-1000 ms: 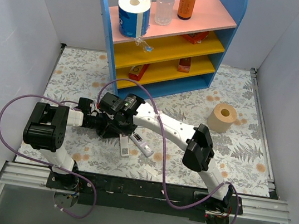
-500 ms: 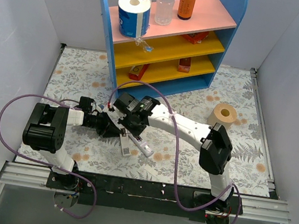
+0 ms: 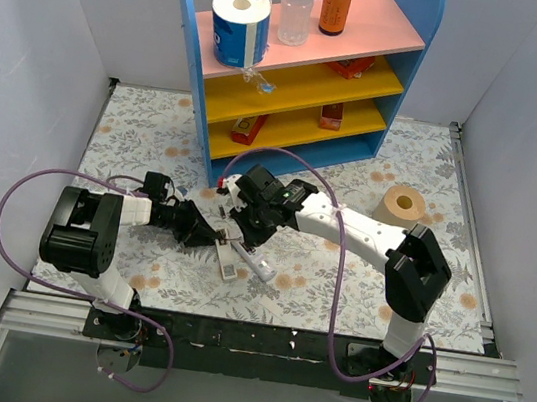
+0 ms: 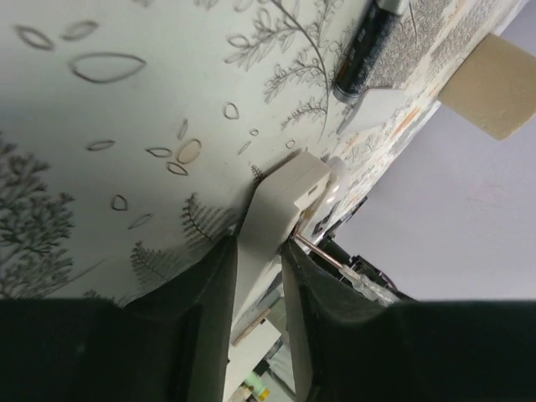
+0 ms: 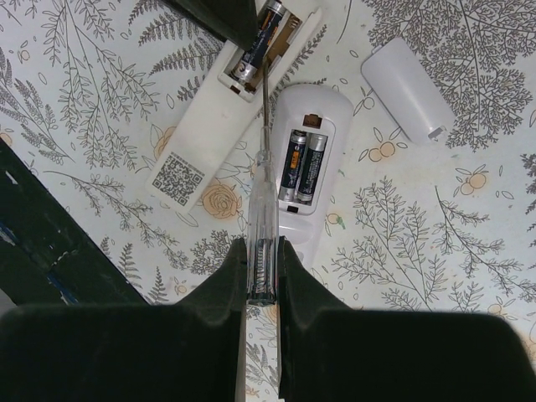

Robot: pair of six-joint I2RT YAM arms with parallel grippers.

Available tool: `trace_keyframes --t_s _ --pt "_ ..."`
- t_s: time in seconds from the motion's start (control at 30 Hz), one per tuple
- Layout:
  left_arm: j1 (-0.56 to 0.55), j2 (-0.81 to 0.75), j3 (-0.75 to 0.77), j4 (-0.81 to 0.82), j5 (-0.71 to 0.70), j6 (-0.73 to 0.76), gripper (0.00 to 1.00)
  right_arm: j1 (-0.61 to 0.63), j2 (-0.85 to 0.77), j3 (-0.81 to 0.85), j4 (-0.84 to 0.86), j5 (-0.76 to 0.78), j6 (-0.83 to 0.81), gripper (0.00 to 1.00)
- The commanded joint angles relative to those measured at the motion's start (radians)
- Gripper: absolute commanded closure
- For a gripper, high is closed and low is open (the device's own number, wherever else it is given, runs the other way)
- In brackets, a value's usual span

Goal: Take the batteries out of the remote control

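**Near the table's middle: levering at the slim remote's battery bay**

On the flowered table (image 5: pixel 469 251), a little left of centre and toward the near edge, the slim remote (image 5: pixel 205 134) lies back up with its battery bay uncovered. The left gripper (image 4: pixel 258 244) is clenched across one end of it. The right gripper (image 5: pixel 261 244) is clamped on a clear-handled probe (image 5: pixel 261 188). The probe's thin metal tip reaches into the bay at a dark battery (image 5: pixel 253 54). Whether a second cell sits beside that one I cannot tell.

Just right of the slim remote, a wider remote (image 5: pixel 311 105) also lies open, with a pair of batteries (image 5: pixel 301 163) seated side by side. A loose white cover (image 5: pixel 409 88) lies farther right, apart from both remotes.

The step in hand looks like prying the cell out of the slim remote. Both bays in the right wrist view hold cells, so the unloading seems far from done.

The next move calls for the tip to catch under one end of the battery and lift it. The left jaws must hold firm meanwhile so the body neither slides nor tips. Too steep a push could send the tip skating off the cell.
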Motion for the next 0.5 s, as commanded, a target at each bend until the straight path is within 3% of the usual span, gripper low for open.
trace_keyframes --t_s 0.0,0.2,0.47 --pt "-0.009 -0.054 0.020 -0.012 -0.067 0.023 0.69 0.000 -0.024 -0.062 0.089 -0.134 0.017 0.99" --pt "-0.009 -0.084 0.029 -0.021 -0.068 0.027 0.54 -0.013 -0.053 -0.108 0.127 -0.134 0.033 0.99" --pt "-0.009 -0.071 0.037 -0.023 -0.074 0.040 0.48 -0.023 -0.084 -0.130 0.156 -0.130 0.058 0.99"
